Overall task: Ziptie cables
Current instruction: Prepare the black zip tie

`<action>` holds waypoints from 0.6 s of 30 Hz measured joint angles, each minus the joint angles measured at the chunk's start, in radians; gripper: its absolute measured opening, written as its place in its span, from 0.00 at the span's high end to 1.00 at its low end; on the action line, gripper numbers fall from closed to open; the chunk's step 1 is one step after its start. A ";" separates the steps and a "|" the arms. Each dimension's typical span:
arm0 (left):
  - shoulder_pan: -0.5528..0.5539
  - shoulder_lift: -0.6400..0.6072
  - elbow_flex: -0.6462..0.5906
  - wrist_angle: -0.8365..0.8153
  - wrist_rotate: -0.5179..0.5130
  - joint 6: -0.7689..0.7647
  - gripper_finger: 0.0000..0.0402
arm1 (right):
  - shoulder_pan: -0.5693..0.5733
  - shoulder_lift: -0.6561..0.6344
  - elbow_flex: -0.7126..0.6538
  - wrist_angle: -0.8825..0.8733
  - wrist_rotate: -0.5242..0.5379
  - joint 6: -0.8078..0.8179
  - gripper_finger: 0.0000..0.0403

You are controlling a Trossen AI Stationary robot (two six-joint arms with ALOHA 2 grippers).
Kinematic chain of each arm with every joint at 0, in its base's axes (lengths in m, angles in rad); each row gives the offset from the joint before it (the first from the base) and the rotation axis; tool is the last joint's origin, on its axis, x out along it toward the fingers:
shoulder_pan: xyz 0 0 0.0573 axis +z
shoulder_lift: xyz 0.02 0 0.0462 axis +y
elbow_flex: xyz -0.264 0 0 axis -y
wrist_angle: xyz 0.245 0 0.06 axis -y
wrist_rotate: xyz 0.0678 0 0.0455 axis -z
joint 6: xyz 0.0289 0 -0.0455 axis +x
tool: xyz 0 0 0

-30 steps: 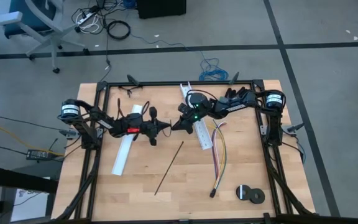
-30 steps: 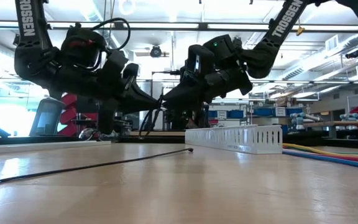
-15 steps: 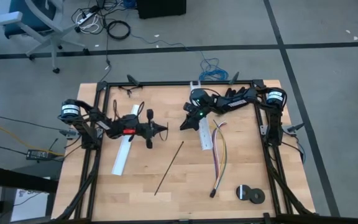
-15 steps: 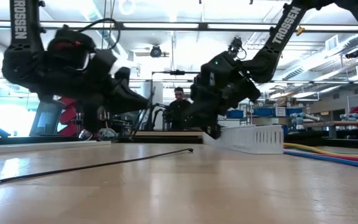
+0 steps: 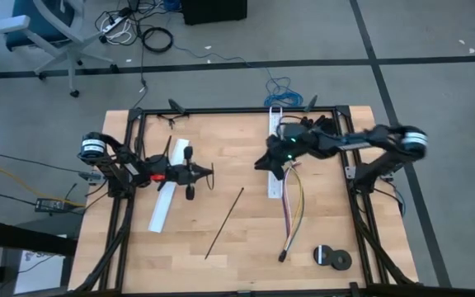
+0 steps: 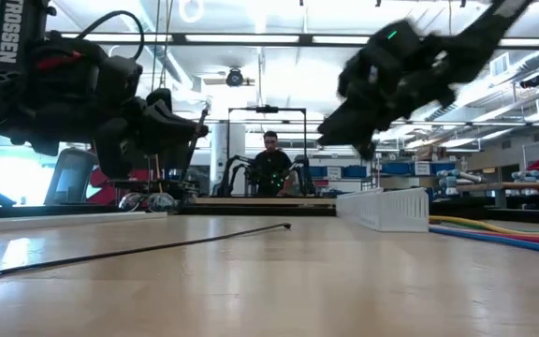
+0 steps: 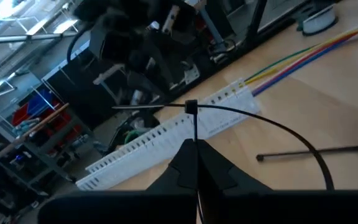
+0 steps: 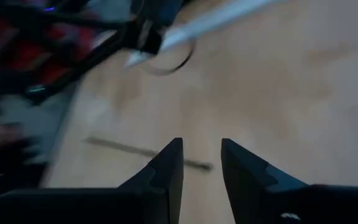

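The left arm reaches in from the table's 9 o'clock edge, stretched low and nearly level toward the centre. The left gripper (image 5: pixel 207 171) has its fingers (image 7: pixel 188 163) pressed together on a looped ziptie (image 7: pixel 291 138); in the left wrist view the strip rises from between the fingertips to its small head, and the loop arcs away from the head and back down beside the gripper. In the low view this gripper (image 6: pixel 197 131) hangs above the wood, clear of the surface.

The right arm comes from the 3 o'clock side, elbow bent, forearm angled toward 9 o'clock. The right gripper (image 5: pixel 262 162) hovers above the table at about 1 o'clock from the table's centre, just beside the white slotted channel (image 5: pixel 275 153). Its jaws stand parted with a clear gap, and nothing lies between the fingers (image 8: pixel 166 171); bare wood shows through.

A straight ziptie (image 5: pixel 225 221) lies loose near the table's centre, running from 1 o'clock toward 7 o'clock, apart from both grippers. The cables (image 5: pixel 290 210) lie at about 4 o'clock from centre, running lengthwise from beside the channel toward 6 o'clock, ending in a small dark tip. A second white channel (image 5: pixel 168 198) lies under the left arm
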 joint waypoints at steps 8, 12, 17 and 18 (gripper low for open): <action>-0.006 0.000 0.061 0.000 0.036 -0.042 1.00 | 0.160 -0.031 -0.095 0.372 0.514 -0.194 0.76; -0.006 0.000 0.116 -0.015 0.049 -0.046 1.00 | 0.156 0.105 -0.043 0.463 0.459 -0.202 0.76; -0.006 0.000 0.188 -0.107 0.080 0.006 1.00 | 0.144 0.293 0.080 0.470 0.339 -0.103 0.76; -0.006 0.000 0.194 -0.130 0.089 0.017 1.00 | 0.141 0.321 0.103 0.470 0.316 -0.101 0.76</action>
